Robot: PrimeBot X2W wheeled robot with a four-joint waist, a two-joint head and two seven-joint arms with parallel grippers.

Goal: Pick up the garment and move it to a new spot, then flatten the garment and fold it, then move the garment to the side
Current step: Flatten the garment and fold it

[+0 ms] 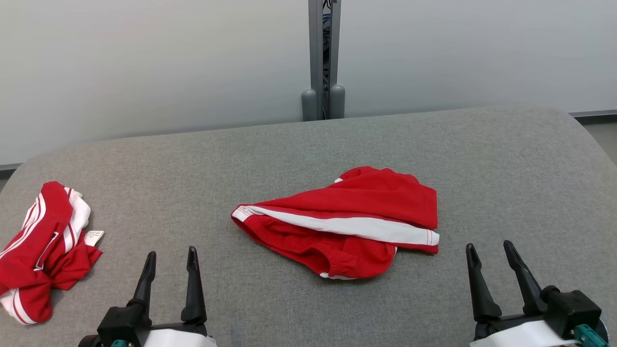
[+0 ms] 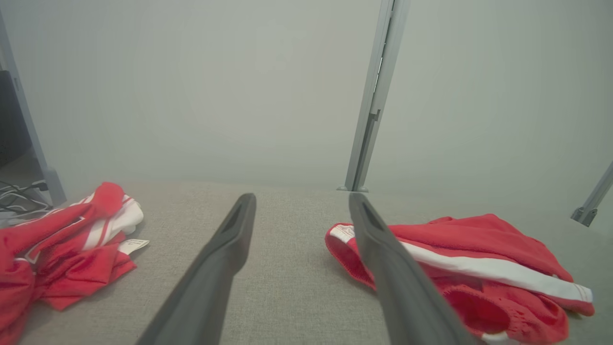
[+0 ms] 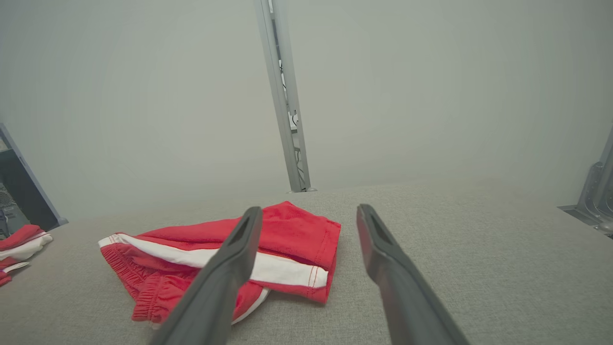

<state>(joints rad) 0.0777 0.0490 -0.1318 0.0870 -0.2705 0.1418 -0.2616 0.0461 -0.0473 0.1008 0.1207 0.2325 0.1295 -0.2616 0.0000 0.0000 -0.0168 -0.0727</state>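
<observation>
Head view: the red shorts point(image 1: 347, 221) lie in the middle of the grey table point(image 1: 289, 159), loosely doubled over. A white side stripe runs across them and the waistband is bunched towards the near side. A second red-and-white garment point(image 1: 43, 246) sits crumpled at the far left of the table, well apart from the shorts. The left claw point(image 1: 172, 250) and the right claw point(image 1: 489, 244) hover at the near edge, both spread wide and holding nothing. Neither touches cloth. I judge the task to be at its very start: the shorts are not lifted, flattened or folded, so every step is left to do. The count is two garments, two claws and one table.

Left wrist view: the left claw point(image 2: 302, 196) gapes wide over bare table. The shorts point(image 2: 479, 235) lie just right of its right finger and the second garment point(image 2: 72, 254) lies off to the left. That again makes two garments.

Right wrist view: the right claw point(image 3: 309, 208) stands wide and empty. The shorts point(image 3: 297, 230) lie rumpled ahead and to its left. The second garment point(image 3: 19, 239) is just in sight at the left edge. Nothing here looks smoothed or squared, so the pick-up seems to be the step in hand.
</observation>
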